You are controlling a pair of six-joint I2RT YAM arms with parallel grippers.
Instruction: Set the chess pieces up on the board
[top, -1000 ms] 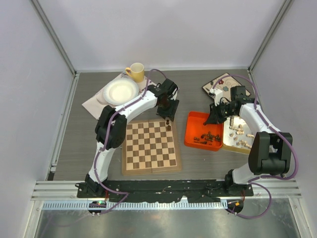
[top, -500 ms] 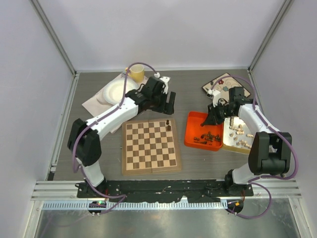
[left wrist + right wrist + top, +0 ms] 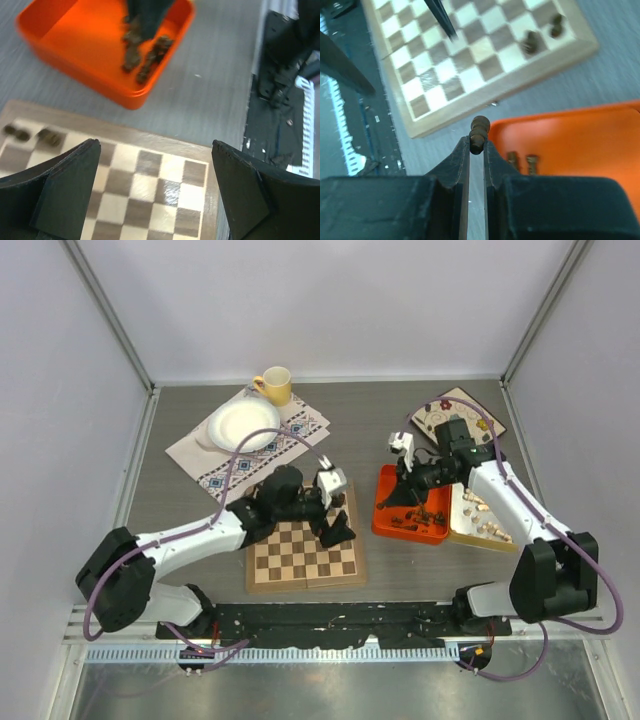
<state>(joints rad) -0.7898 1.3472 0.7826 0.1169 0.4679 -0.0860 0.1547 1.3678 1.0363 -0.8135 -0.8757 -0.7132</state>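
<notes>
Right gripper (image 3: pixel 476 146) pinches a turned dark piece (image 3: pixel 479 131) — round-headed; chequered wooden board (image 3: pixel 487 50) beyond.

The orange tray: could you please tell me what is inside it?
Several dark chess pieces lie on the orange tray's floor. The right gripper, jaws shut on one dark piece, hangs over part of it, hiding anything beneath.

you get bright, even light, soft shadows; your left wrist view smears the orange tray (image 3: pixel 75 40) and chess pieces (image 3: pixel 134 55).

Blurred dark pieces (image 3: pixel 132 56) in orange tray (image 3: pixel 75 35)
</notes>
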